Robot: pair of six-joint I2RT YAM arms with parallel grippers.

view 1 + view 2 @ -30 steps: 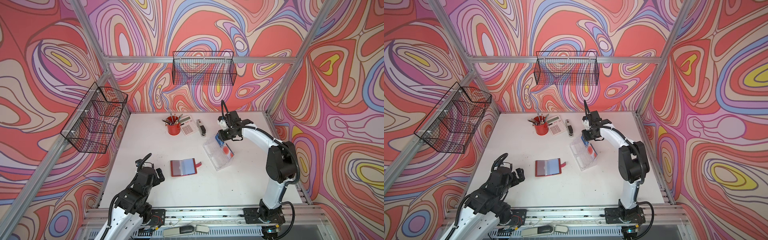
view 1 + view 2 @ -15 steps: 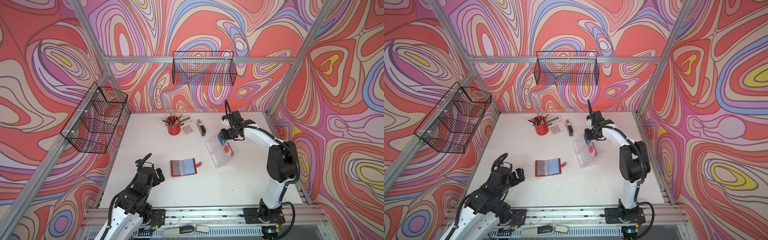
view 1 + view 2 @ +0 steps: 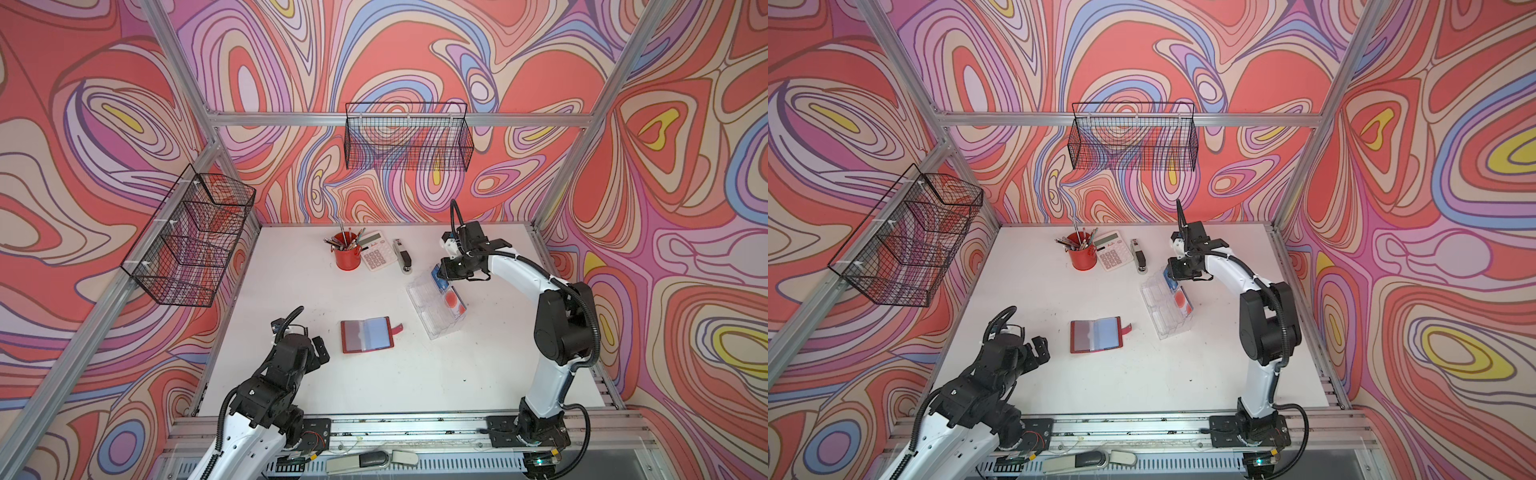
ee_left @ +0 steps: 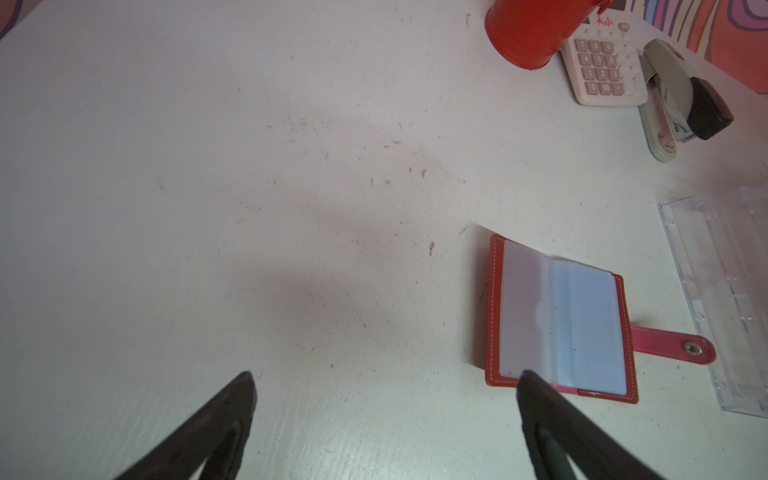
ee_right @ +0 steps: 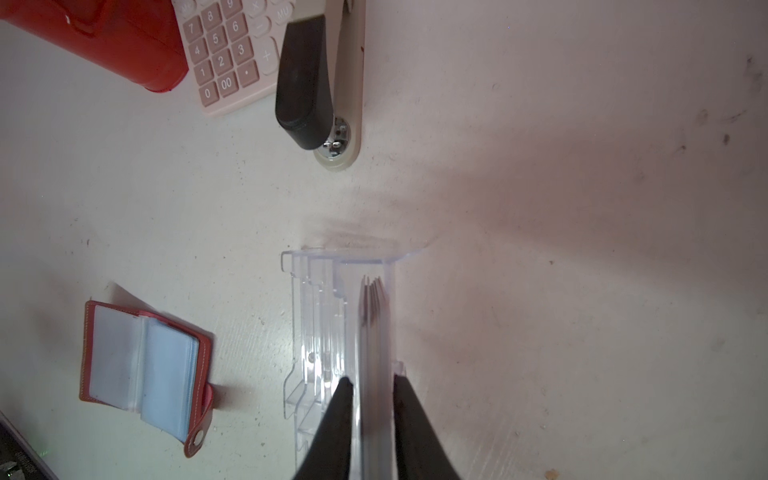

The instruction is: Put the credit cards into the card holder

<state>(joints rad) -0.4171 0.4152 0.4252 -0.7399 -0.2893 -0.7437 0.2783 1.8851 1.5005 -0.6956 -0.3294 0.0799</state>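
Note:
The red card holder (image 3: 368,334) (image 3: 1096,334) lies open and flat mid-table, its clear sleeves and blue lining facing up (image 4: 557,320) (image 5: 141,361). The credit cards stand along the right side of a clear acrylic tray (image 3: 432,322) (image 3: 1167,326). One is a blue card (image 3: 439,277) and one a pale card with a red circle (image 3: 453,301). My right gripper (image 3: 441,272) (image 5: 373,380) is at the tray's far end, narrowly open, its fingers straddling the edge-on card stack (image 5: 374,324). My left gripper (image 3: 322,351) (image 4: 384,376) hangs wide open and holds nothing, just left of the holder.
A red pencil cup (image 3: 347,257), a calculator (image 3: 377,253) and a stapler (image 3: 403,255) stand in a row at the back. Wire baskets hang on the left wall (image 3: 191,241) and the back wall (image 3: 409,137).
My right gripper has stayed at the tray's far end and its jaws have parted a little around the cards. The left arm has not moved.

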